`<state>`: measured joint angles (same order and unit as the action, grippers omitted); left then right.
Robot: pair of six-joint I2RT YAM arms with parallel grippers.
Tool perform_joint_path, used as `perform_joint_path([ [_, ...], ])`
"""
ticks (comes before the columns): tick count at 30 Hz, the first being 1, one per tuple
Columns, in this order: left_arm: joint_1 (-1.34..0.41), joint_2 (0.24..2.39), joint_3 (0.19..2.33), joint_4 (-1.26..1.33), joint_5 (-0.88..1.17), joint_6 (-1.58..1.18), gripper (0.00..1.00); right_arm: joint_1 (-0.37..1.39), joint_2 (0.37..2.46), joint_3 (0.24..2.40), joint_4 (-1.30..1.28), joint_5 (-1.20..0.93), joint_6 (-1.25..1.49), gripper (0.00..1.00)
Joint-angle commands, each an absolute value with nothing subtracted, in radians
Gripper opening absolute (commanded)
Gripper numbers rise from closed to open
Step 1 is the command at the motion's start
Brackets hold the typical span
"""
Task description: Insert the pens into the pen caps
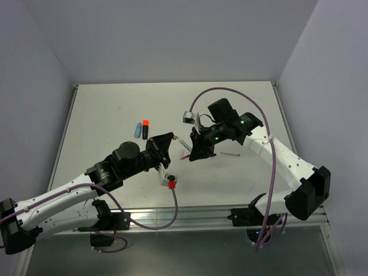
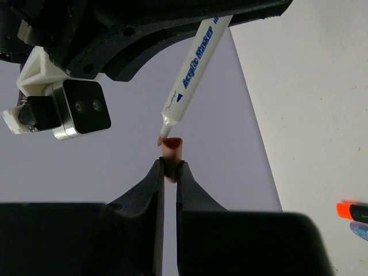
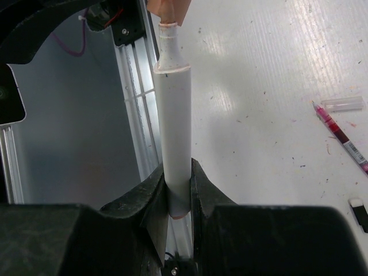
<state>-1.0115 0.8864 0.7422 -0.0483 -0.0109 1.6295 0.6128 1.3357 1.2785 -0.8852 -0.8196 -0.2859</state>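
Five pens showed: one white marker (image 3: 174,115), one black marker with an orange end (image 1: 145,127) and one light-blue marker (image 1: 138,130), both well apart from the white marker, one slim red pen (image 3: 339,133) on the table (image 3: 259,69) near the white marker, and one slim grey pen on the table to the right of the right gripper. Two caps showed: one dark red cap (image 2: 172,150) at the white marker's tip and one clear cap (image 3: 343,103) near it. Two grippers, the left gripper (image 2: 171,167) and the right gripper (image 3: 178,178), stood at the white marker's two ends.
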Motion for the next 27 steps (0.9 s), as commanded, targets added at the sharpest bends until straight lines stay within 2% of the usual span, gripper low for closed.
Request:
perform_joint_path([
  [1,-1.019,0.873,0.799,-0.009,0.006,1.592,0.0,0.621,1.338,1.321,-0.888,-0.816,-0.296,0.0],
  [27,-0.999,0.916,0.831,-0.009,0.009,1.509,0.0,0.621,1.312,1.305,-0.907,-0.811,-0.319,0.0],
])
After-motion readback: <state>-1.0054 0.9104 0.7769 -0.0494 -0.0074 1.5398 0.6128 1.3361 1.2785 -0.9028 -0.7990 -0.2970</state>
